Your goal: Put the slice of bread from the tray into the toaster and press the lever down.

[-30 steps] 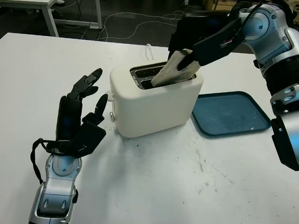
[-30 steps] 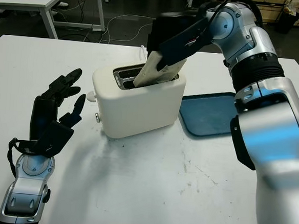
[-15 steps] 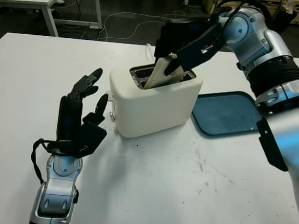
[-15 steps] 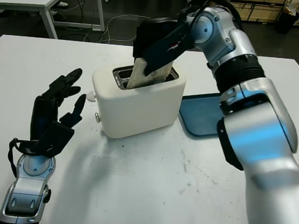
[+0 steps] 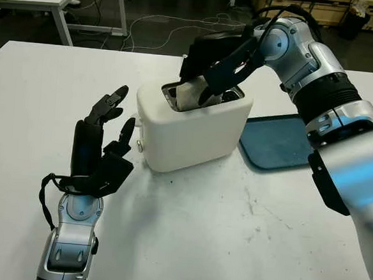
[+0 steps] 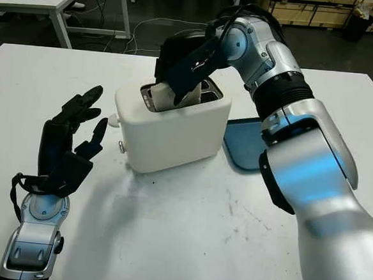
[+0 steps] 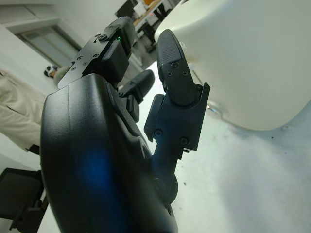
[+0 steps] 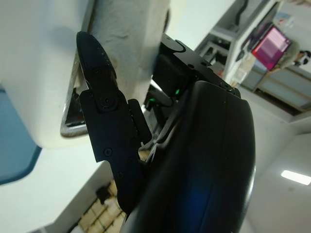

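Observation:
The cream toaster [image 5: 193, 131] stands mid-table, its lever knob [image 5: 139, 146] on the left end face. The pale bread slice [image 5: 188, 93] sits deep in a top slot, only its upper part showing. My right hand [image 5: 207, 68] is over the slots, opening around the bread slice [image 8: 129, 34], fingers down at the slot rim. My left hand [image 5: 107, 131] is raised open just left of the toaster, close to the lever end, touching nothing. The blue tray [image 5: 285, 142] lies bare to the right of the toaster.
The white table [image 5: 217, 245] has scuffed open room in front of the toaster. A white cable runs off behind the toaster. Desks and floor cables stand beyond the far table edge.
My right hand has moved left and down, sinking the tilted bread slice deeper into the slot. My left hand has stayed put.

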You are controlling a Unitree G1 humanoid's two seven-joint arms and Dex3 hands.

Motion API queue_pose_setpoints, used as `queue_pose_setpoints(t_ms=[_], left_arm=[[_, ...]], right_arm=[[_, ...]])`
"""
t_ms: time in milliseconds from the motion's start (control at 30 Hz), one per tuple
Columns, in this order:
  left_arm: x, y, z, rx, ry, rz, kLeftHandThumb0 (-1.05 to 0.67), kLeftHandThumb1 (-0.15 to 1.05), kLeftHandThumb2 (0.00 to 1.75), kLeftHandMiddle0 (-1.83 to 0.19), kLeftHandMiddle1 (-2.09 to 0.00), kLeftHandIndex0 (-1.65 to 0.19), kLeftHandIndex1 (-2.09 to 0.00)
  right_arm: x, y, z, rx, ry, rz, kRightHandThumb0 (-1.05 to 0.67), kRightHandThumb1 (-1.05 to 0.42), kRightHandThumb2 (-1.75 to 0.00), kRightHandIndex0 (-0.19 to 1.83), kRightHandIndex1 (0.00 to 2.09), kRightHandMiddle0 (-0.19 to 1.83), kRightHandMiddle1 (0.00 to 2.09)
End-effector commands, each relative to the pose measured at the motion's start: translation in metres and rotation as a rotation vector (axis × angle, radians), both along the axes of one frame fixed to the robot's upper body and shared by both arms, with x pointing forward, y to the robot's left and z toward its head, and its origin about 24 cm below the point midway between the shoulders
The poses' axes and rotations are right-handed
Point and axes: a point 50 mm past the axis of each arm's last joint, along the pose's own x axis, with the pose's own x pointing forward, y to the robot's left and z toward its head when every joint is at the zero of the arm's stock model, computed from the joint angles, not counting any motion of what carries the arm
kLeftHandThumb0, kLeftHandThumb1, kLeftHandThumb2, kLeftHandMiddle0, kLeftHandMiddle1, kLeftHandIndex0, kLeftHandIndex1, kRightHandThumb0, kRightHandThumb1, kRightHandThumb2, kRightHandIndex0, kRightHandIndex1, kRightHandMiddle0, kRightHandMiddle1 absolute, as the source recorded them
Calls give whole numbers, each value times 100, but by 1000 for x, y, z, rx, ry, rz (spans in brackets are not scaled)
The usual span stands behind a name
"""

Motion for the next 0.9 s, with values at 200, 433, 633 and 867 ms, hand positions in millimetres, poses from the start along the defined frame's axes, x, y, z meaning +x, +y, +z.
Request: queue_pose_setpoints(t_ms=[200,433,633,867], left_arm=[[-1,0,1,21,-9,-5,-46,92,50,-24,-84,-49,-5],[-1,-1,1,-7,1,-5,-46,92,49,-21,-83,-49,-4],[-1,0,2,-11,-5,-6,-45,92,49,-21,-83,-48,-4],[-1,0,0,-11,-8,-10,-44,92,49,-21,-85,-49,-4]], right_arm=[[2,-6,16,-33,-81,-25,-70,-75,0,1,34,36,3],[1,-11,30,-66,-181,-20,-82,-75,0,0,0,16,0],[-3,-32,34,-38,-231,-25,-78,-90,-4,0,0,10,0],[-9,-67,29,108,-269,-49,-70,-92,-6,10,6,19,5]])
